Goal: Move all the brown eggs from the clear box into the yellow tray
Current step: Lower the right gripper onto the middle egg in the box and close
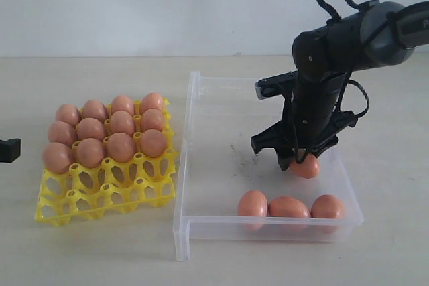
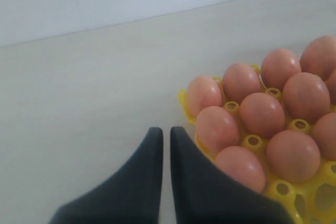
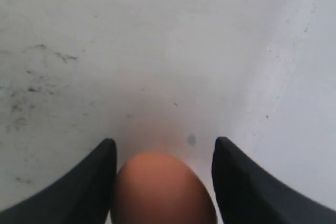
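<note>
Twelve eggs (image 1: 121,123) in tray (image 1: 107,195); four left in box (image 1: 214,165). Right gripper (image 1: 298,163) spread around one egg (image 3: 164,190); left gripper (image 2: 164,140) pressed together.

a pale beige table (image 1: 100,259) fills the scene, meeting a plain white wall (image 1: 147,5) behind; soft, even light, faint shadows.
</note>
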